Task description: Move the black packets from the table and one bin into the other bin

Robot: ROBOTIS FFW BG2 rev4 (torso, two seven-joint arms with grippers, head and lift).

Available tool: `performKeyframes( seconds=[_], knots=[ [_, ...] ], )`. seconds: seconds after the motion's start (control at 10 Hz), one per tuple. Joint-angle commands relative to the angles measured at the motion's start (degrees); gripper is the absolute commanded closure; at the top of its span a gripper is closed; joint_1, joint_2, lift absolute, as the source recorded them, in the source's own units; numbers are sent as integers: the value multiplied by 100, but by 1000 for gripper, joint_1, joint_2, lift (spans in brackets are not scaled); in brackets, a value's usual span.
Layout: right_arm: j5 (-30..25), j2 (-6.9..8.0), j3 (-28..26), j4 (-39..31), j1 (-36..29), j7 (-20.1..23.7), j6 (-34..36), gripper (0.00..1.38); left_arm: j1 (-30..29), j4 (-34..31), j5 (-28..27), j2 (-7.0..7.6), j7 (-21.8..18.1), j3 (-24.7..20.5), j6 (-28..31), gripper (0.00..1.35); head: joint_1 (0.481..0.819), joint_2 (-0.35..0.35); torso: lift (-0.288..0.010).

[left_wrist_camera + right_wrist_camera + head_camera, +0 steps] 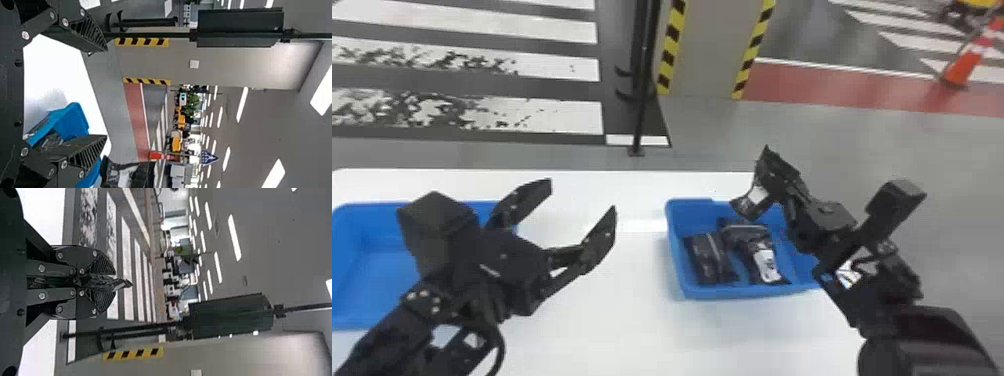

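1. Blue left bin: tabletop, left end; right side partly hidden by left arm.
2. Left gripper: above tabletop between bins, jaws wide apart, nothing between them.
3. Blue right bin: toward tabletop's right edge. Black packets inside, exact count unclear: one packet by bin's left wall, dark, pale strip along it; labelled packet right of it, white label with dark marks, lower end near bin's near edge.
4. Held packet: black, white patch, in view over bin's far edge, hanging tilted from right gripper. Jaws closed down on it, pinching it between fingertips.
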State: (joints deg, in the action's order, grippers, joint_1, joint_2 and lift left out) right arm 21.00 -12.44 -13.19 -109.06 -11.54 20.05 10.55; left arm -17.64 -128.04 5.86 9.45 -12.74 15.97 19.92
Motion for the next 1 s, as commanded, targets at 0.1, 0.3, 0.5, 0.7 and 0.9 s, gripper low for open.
performKeyframes(
  seconds=[0.1, 0.3, 0.5, 0.7, 0.9],
  knots=[
    [-261, -30, -257, 957, 338, -19, -99, 1122, -49, 0, -26, -5, 0, -32, -122, 156, 685, -320, -110],
    [-227, -162, -40, 1463, 676, 254, -296, 622, -49, 14, -129, -14, 9, -32, -333, 156, 694, -342, -110],
    [173, -109, -40, 704, 15, 403, -296, 36, -190, 84, -163, -75, 44, -226, -712, 156, 689, -321, -110],
    [-215, 181, -246, -730, -1082, 333, -366, 170, -753, 84, -106, -233, 334, -729, -1626, 156, 695, -291, -110],
    [-21, 269, 177, -1321, -1898, -36, -886, 185, -1343, 155, -26, -392, 721, -1140, -1922, 156, 695, -216, -110]
  ],
)
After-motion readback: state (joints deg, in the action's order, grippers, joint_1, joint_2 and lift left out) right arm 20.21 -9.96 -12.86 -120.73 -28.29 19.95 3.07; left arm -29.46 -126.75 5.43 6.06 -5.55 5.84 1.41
